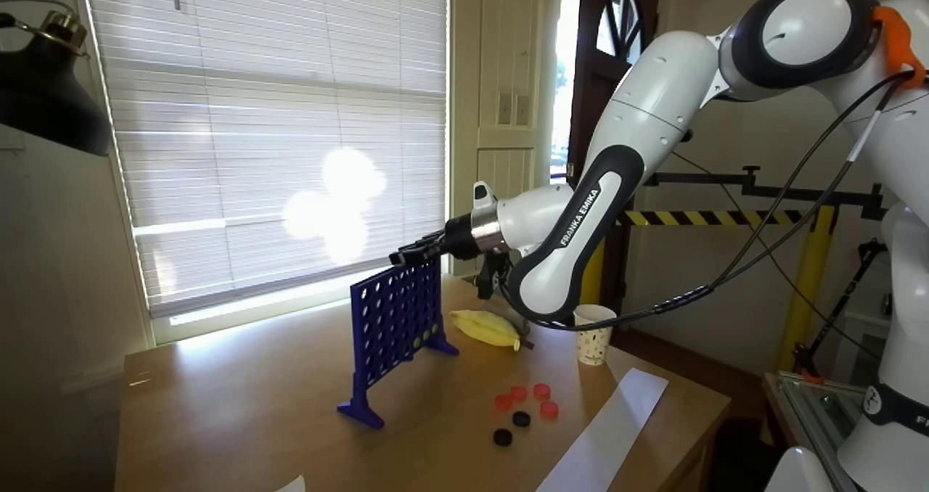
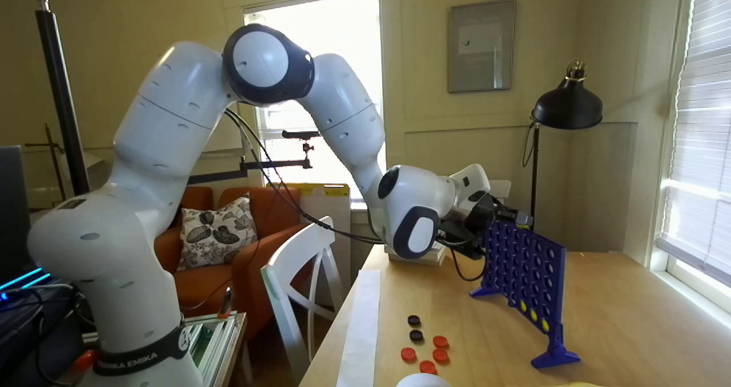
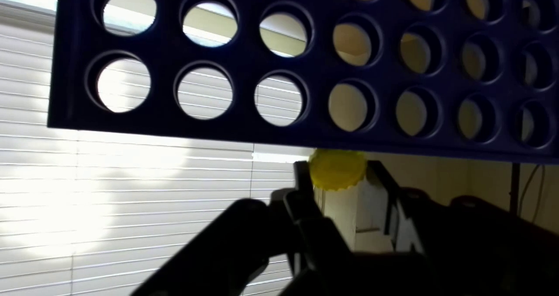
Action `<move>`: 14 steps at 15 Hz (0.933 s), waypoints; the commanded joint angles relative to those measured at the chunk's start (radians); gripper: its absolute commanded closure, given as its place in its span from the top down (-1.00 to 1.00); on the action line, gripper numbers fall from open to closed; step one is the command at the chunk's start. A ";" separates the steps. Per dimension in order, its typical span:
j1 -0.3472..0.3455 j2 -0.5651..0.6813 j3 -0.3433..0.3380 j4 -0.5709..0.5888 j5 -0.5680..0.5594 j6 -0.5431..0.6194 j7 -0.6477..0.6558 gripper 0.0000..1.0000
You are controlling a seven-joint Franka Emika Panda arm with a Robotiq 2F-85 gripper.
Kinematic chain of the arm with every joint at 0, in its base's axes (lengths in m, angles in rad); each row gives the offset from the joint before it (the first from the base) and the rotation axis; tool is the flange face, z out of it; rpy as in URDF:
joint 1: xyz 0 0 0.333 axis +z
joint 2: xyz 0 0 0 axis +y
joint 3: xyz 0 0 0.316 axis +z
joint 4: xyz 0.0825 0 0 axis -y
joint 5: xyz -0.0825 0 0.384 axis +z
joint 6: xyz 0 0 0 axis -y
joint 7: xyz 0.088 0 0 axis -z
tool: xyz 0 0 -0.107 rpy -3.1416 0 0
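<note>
At rack (image 3: 316, 71) edge, yellow disc (image 3: 337, 172) in gripper (image 3: 338, 169)

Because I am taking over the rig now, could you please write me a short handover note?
Jaws: closed on a yellow disc, at the top edge of the blue rack.
Things: four red discs and two black discs lie on the table.
Done: three yellow discs sit in the rack's bottom row.
Left: the held disc is not yet released; I cannot tell whether it has entered a slot.
</note>
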 commanded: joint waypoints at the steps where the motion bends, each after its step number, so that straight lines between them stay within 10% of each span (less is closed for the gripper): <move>1: -0.022 0.023 0.019 0.021 -0.037 -0.014 0.045 -0.79; 14: 0.025 -0.021 -0.006 -0.012 0.057 -0.044 0.007 -0.79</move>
